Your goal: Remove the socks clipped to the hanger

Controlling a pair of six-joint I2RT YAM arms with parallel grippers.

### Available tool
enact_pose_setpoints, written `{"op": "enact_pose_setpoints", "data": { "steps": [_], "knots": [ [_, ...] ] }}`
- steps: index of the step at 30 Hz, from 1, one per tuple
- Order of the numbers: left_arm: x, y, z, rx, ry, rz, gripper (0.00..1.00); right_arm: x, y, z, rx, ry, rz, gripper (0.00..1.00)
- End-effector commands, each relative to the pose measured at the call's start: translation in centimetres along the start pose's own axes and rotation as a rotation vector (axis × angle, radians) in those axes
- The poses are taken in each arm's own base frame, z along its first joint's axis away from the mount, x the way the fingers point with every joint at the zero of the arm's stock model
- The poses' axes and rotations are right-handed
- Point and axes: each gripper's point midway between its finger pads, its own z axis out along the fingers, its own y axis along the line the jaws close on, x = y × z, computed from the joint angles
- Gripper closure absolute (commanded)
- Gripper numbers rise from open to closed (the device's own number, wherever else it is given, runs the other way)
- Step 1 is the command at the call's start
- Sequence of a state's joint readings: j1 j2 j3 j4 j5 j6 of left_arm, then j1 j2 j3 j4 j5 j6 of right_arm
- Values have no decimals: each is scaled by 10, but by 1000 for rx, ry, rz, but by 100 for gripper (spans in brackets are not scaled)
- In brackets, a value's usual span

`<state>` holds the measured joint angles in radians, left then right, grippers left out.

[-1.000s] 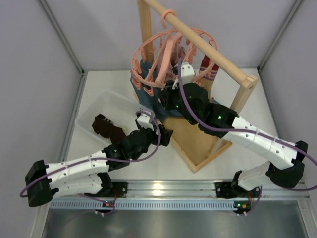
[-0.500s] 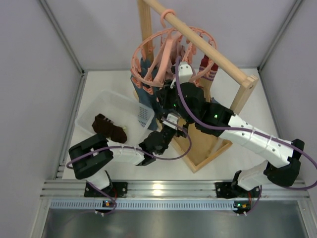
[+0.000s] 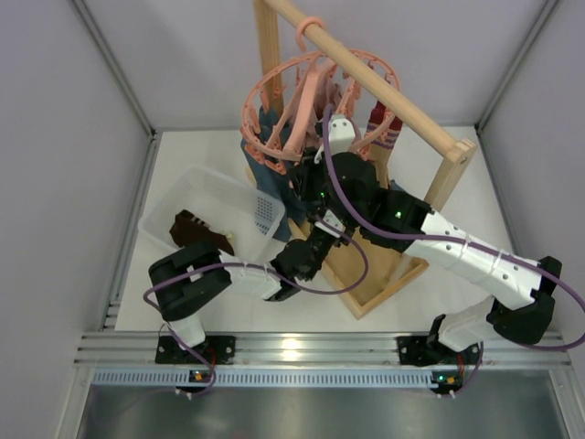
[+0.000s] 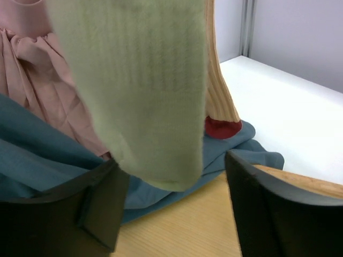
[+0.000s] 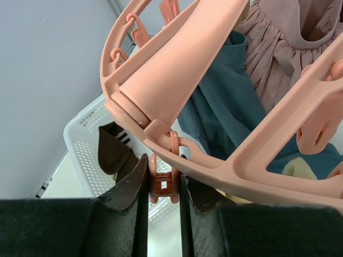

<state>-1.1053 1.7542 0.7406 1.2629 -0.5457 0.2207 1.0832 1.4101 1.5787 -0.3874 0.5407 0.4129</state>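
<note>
The salmon-pink hanger [image 3: 302, 96] hangs from the wooden rod. My right gripper [image 3: 306, 178] is under its near ring; in the right wrist view it [image 5: 163, 176] is shut on one clip peg [image 5: 165, 184] of the hanger [image 5: 177, 69]. My left gripper [image 3: 315, 240] is below, over the rack base. It is open [image 4: 174, 176], with the tip of the hanging pale cream sock [image 4: 139, 91] between its fingers [image 4: 102, 203], untouched. A dark red sock [image 3: 384, 128] hangs at the far right. A dark brown sock [image 3: 196, 233] lies in the basket.
The white perforated basket [image 3: 233, 187] stands left of the rack and shows in the right wrist view [image 5: 80, 142]. The wooden rack frame [image 3: 448, 169] and its base board [image 4: 187, 225] surround my grippers. A blue-grey cloth [image 4: 48, 160] and a dusty-pink garment [image 4: 43, 80] hang beside the cream sock.
My left arm has folded back and swung its gripper from beside the basket to under the hanger, around the cream sock. My right gripper has stayed at the ring.
</note>
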Motion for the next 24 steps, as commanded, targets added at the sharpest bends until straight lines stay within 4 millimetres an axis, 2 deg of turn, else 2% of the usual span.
{"op": "enact_pose_setpoints", "data": {
  "steps": [1, 3, 6, 10, 13, 15, 16, 17, 19, 20, 21, 22, 23, 24],
  "knots": [
    [-77, 16, -5, -40, -268, -148, 29, -1, -4, 1, 5, 18, -9, 96],
    [-77, 19, -8, -43, -266, -146, 37, 3, -3, 1, 0, 30, -6, 95],
    [-91, 28, -12, -58, -291, -148, 37, 8, -3, 3, 3, 50, -8, 95],
    [-101, 30, -15, -42, -316, -161, 28, 9, 1, 5, -6, 59, 2, 95],
    [-109, 32, -18, -31, -333, -170, 29, 12, 1, 6, -2, 68, 6, 95],
    [-114, 33, -20, -30, -344, -169, 33, 13, 0, 5, 1, 70, 10, 94],
    [-115, 34, -20, -30, -347, -165, 38, 14, 0, 6, 4, 73, 10, 94],
    [-114, 35, -22, -27, -344, -164, 52, 15, 0, 5, 1, 77, 11, 92],
    [-116, 38, -23, -33, -348, -171, 70, 15, 1, 4, -2, 78, 13, 90],
    [-116, 39, -24, -34, -346, -176, 92, 16, 1, 3, -1, 80, 12, 87],
    [-115, 42, -23, -42, -344, -177, 100, 15, 1, 3, -2, 81, 10, 84],
    [-114, 47, -23, -61, -340, -187, 100, 15, 0, 2, -1, 83, 6, 80],
    [-114, 47, -23, -58, -341, -197, 100, 16, 1, 1, -7, 89, 0, 70],
    [-113, 50, -25, -58, -341, -197, 100, 17, 0, -1, -5, 94, -8, 64]
  ]
}}
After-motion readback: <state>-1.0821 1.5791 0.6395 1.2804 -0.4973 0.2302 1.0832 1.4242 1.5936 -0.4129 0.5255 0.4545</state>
